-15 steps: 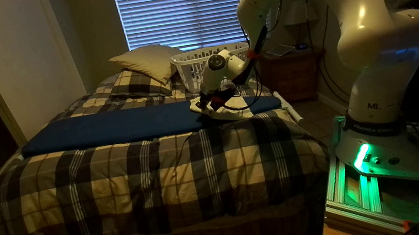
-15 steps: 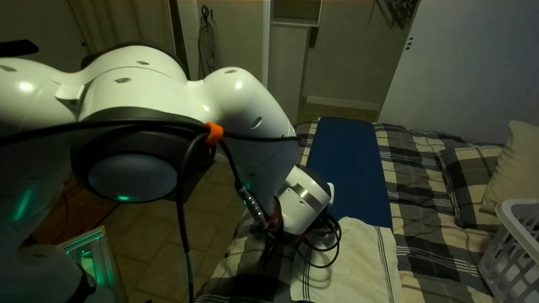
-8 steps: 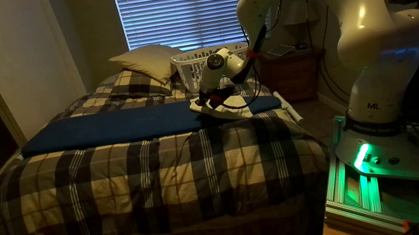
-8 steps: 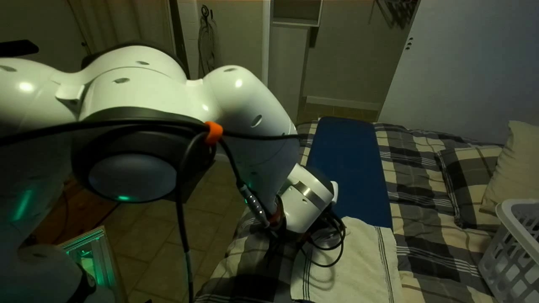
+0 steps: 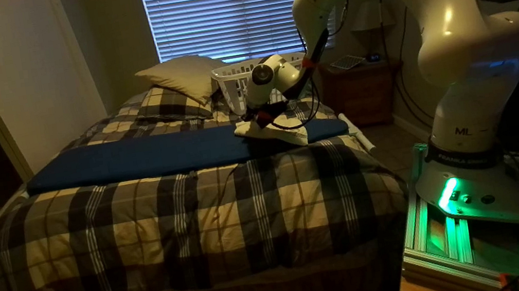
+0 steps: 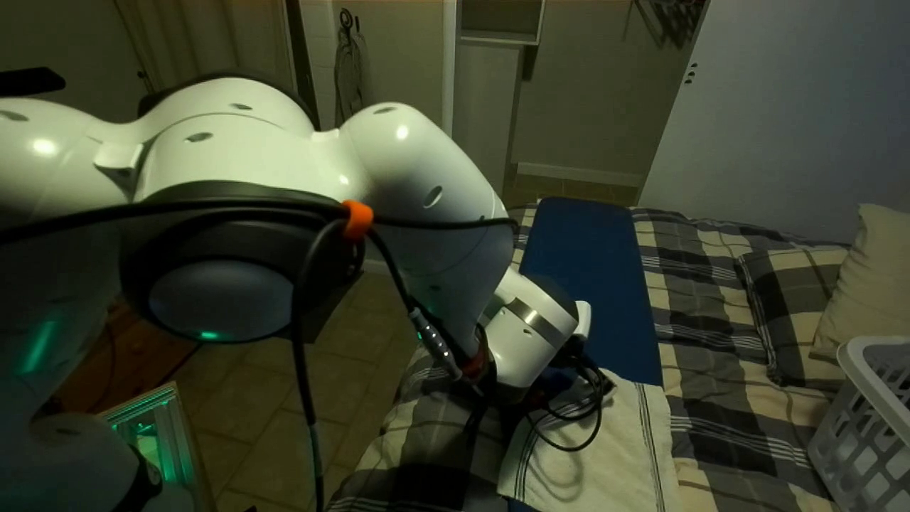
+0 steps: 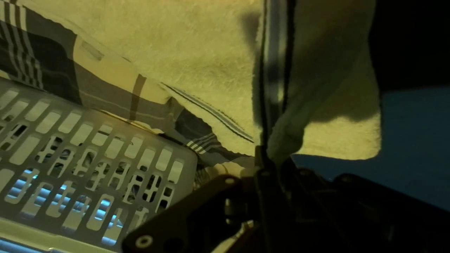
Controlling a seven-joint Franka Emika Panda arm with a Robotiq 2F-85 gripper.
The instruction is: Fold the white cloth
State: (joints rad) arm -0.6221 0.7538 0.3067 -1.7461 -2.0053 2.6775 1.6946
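Note:
The white cloth (image 5: pixel 292 135) lies on the dark blue padded board across the bed, partly lifted and bunched at my gripper. It also shows in an exterior view (image 6: pixel 618 448) with dark stripes near its edges. In the wrist view the cloth (image 7: pixel 197 42) fills the upper middle, and a striped edge rises into my jaws. My gripper (image 7: pixel 276 158) is shut on that edge, pinching a fold of it. In an exterior view the gripper (image 5: pixel 255 116) is just above the cloth. In an exterior view the wrist and cables hide the fingertips.
The dark blue board (image 5: pixel 146 155) runs across the plaid bed (image 5: pixel 147 225). A white lattice laundry basket (image 5: pixel 230 90) stands close behind the gripper and shows large in the wrist view (image 7: pixel 116 140). A white pillow (image 5: pixel 188 73) leans on a plaid pillow. Cables loop beside the wrist.
My gripper has risen slightly and moved toward the basket side. The held cloth edge has come up with it, and the cloth's near corner has drawn inward.

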